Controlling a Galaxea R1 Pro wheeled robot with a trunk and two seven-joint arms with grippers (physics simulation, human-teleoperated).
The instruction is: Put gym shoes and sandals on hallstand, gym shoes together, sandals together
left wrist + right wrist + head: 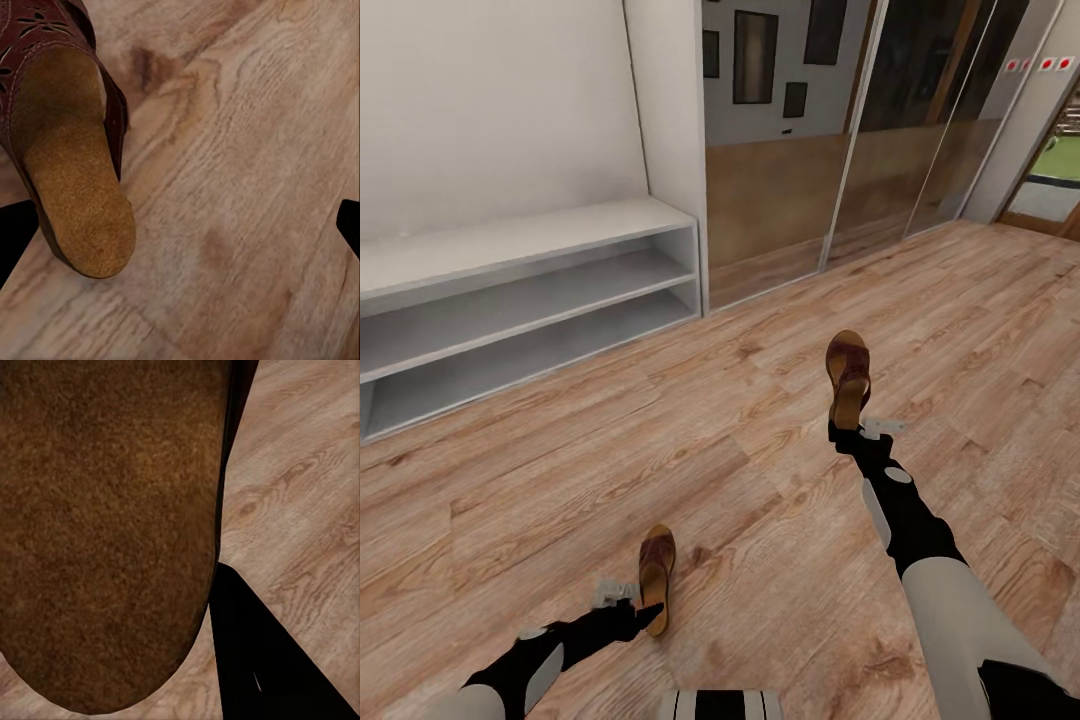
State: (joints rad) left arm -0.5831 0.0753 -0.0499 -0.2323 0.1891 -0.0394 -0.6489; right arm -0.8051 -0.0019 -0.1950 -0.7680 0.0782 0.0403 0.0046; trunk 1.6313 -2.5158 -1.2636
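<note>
Showing two brown leather slip-on sandals with tan cork-like footbeds on the light wood-plank floor [740,470], one at each arm. The left gripper [643,612] has spread jaws, the near sandal [71,165] lying beside one tip. The far sandal [105,525] sits at the right gripper [852,430], whose jaw state cannot be told. Each probably handles light with a stiff sole; pinch the heel edge.

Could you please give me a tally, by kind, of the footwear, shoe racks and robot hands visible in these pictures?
Brown sandals: 2, one by the left hand, one by the right hand
Gym shoes: 0 in view
Shoe rack: 1
Robot hands: 2, left hand and right hand
Total: 5
</note>
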